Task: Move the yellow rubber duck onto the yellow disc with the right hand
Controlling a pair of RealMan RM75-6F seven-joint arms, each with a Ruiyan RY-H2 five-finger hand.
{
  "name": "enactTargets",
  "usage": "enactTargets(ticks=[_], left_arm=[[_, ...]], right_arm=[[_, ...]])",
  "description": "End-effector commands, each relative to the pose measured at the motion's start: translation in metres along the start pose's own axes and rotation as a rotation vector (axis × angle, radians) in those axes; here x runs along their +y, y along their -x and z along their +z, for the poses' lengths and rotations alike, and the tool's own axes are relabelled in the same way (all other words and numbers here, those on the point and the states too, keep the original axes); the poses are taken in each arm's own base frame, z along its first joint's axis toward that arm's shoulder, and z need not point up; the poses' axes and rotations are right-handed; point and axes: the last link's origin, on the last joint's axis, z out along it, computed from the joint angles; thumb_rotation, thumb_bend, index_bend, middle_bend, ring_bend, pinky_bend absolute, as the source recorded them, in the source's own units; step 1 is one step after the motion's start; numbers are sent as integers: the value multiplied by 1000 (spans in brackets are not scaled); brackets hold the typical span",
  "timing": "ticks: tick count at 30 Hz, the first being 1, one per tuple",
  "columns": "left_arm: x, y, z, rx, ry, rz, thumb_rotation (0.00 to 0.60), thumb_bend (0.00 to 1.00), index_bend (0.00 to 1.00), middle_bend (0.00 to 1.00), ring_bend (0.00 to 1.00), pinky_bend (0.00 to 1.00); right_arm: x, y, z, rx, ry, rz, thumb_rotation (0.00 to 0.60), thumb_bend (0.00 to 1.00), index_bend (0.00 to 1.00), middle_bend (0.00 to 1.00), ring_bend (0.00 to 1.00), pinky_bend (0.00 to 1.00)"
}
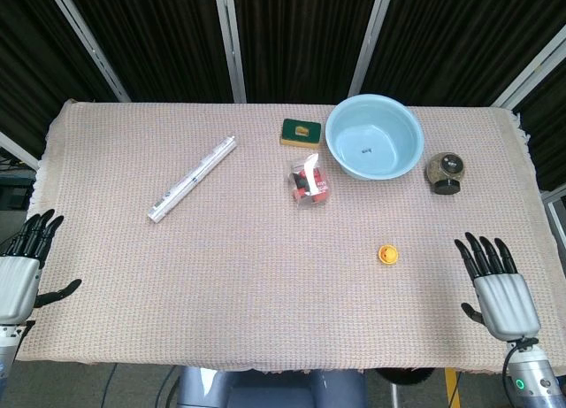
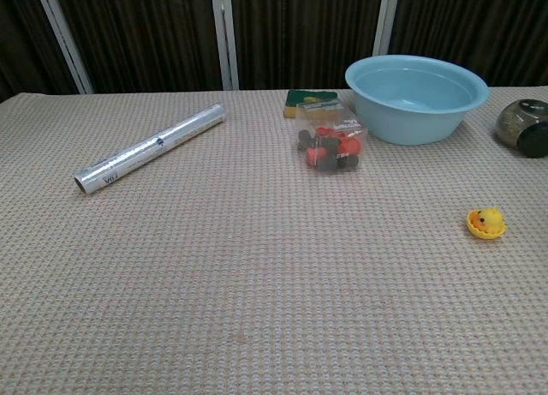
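Duck [image 1: 386, 253] and yellow disc [image 2: 485, 231] are seen together on the table [image 1: 265, 249], the duck seated on the disc. The right robot hand [image 1: 500, 288] is held empty with fingers spread, well apart from them, and the left robot hand [image 1: 22, 271] is likewise spread at the table's near left edge.
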Motion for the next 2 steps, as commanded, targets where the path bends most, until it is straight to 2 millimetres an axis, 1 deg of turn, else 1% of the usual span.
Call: enactTargets(ticks=[1, 2], left_arm=[[0, 0, 0, -3, 1, 1, 600, 0, 0, 0, 0, 225], [1, 0, 0, -1, 2, 0, 600, 0, 0, 0, 0, 225]], right_arm=[[8, 5, -12, 12, 24, 28, 600, 0, 0, 0, 0, 0], [11, 4, -12, 24, 36, 47, 600, 0, 0, 0, 0, 0]])
